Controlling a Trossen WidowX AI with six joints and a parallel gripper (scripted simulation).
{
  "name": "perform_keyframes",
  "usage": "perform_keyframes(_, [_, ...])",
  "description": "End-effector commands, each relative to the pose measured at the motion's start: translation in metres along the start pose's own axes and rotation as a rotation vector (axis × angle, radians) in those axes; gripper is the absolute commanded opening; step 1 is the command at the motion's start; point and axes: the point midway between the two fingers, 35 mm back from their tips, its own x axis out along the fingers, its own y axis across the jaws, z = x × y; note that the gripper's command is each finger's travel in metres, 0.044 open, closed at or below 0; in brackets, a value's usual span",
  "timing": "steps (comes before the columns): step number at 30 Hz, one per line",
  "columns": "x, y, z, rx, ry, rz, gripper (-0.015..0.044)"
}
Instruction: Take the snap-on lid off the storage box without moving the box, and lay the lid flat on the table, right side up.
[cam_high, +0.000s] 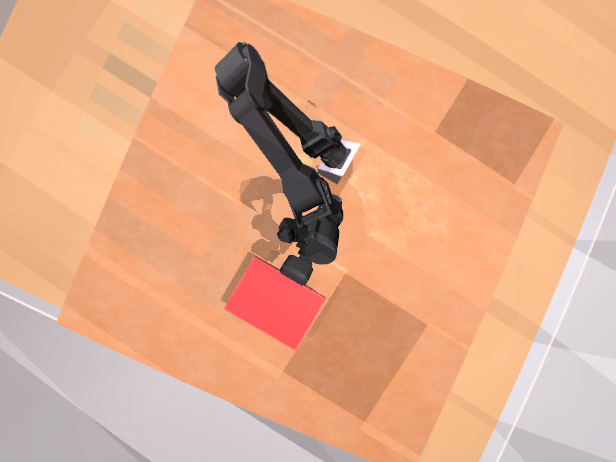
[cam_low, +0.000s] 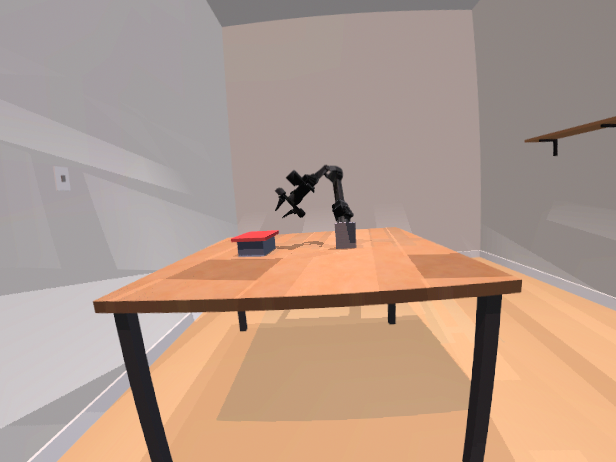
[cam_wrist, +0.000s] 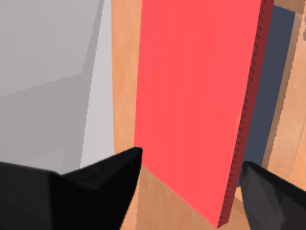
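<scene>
The red lid (cam_high: 274, 302) (cam_low: 256, 236) (cam_wrist: 195, 75) sits flat on top of the dark blue storage box (cam_low: 256, 247) (cam_wrist: 270, 90) and overhangs its sides. In the top view the lid hides nearly all of the box. My gripper (cam_low: 280, 213) (cam_wrist: 191, 163) is partly open and empty. It hangs in the air above the box, tilted downward, with visible space between fingertips and lid in the exterior view. In the wrist view the two fingers flank one end of the lid from above. In the top view the arm hides the fingertips.
The box stands on the wooden table (cam_high: 400, 200) (cam_low: 350, 290). The arm's grey base block (cam_low: 345, 237) stands farther back on the table, with a pale top. Darker rectangular patches show on the table top. A wall shelf (cam_low: 575, 131) is at the far right.
</scene>
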Motion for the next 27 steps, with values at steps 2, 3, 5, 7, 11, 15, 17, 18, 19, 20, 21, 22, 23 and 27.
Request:
perform_keyframes(2, [-0.002, 0.002, 0.000, -0.001, 0.000, 0.001, 0.0235])
perform_keyframes(3, [0.000, 0.002, -0.001, -0.012, -0.006, 0.005, 0.0235])
perform_keyframes(5, [0.001, 0.001, -0.002, -0.016, -0.008, 0.007, 0.0235])
perform_keyframes(7, [0.012, -0.009, -0.004, -0.016, -0.007, 0.005, 0.0235])
perform_keyframes(11, [0.039, -0.042, -0.002, -0.017, -0.009, 0.007, 0.0235])
perform_keyframes(15, [0.042, -0.047, 0.000, -0.017, -0.010, 0.008, 0.0235])
perform_keyframes(17, [0.043, -0.047, 0.000, -0.017, -0.010, 0.008, 0.0235])
perform_keyframes(18, [0.044, -0.047, 0.000, -0.017, -0.010, 0.007, 0.0235])
perform_keyframes(19, [0.045, -0.047, -0.001, -0.017, -0.010, 0.007, 0.0235])
perform_keyframes(20, [0.046, -0.047, -0.001, -0.017, -0.010, 0.006, 0.0235])
perform_keyframes(21, [0.047, -0.046, -0.001, -0.017, -0.009, 0.006, 0.0235])
perform_keyframes(22, [0.049, -0.046, -0.001, -0.016, -0.009, 0.005, 0.0235])
perform_keyframes(23, [0.051, -0.046, -0.001, -0.016, -0.009, 0.005, 0.0235])
perform_keyframes(27, [0.057, -0.046, -0.001, -0.015, -0.008, 0.003, 0.0235])
